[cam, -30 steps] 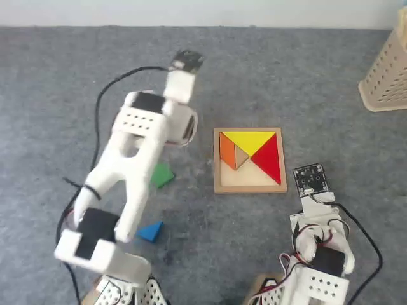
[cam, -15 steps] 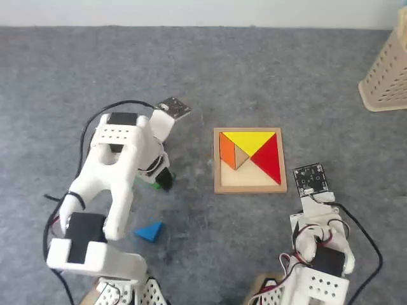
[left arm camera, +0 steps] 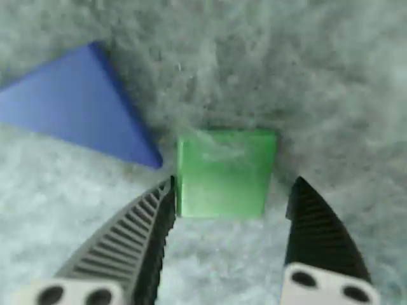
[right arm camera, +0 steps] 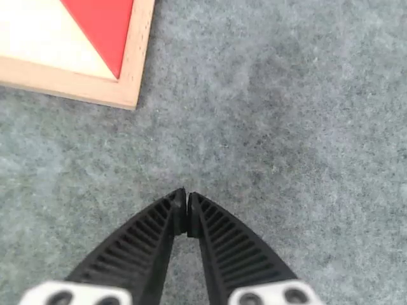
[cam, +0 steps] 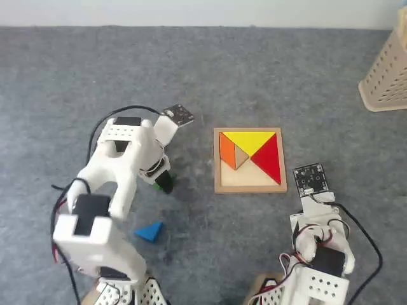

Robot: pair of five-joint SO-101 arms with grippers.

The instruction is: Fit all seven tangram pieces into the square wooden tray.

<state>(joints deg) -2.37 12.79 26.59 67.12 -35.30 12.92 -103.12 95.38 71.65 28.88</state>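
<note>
The square wooden tray (cam: 249, 189) holds a yellow triangle (cam: 249, 141), a red triangle (cam: 269, 160), an orange piece (cam: 226, 150) and a small tan triangle (cam: 241, 155). On the carpet to its left lies a green square (left arm camera: 226, 171), with a blue triangle (left arm camera: 76, 114) beside it. My left gripper (left arm camera: 232, 190) is open low over the green square, one finger on each side. From above, that gripper (cam: 163, 182) covers most of the square, and the blue triangle (cam: 149, 231) lies nearer the arm bases. My right gripper (right arm camera: 186, 206) is shut and empty over bare carpet near the tray's corner (right arm camera: 95, 90).
A perforated beige container (cam: 388, 70) stands at the far right edge. The right arm (cam: 318, 241) is folded back near its base, below the tray. Grey carpet covers the table all around.
The left arm has folded down from a raised pose and lowered its gripper onto the green square. The right arm has stayed still.
</note>
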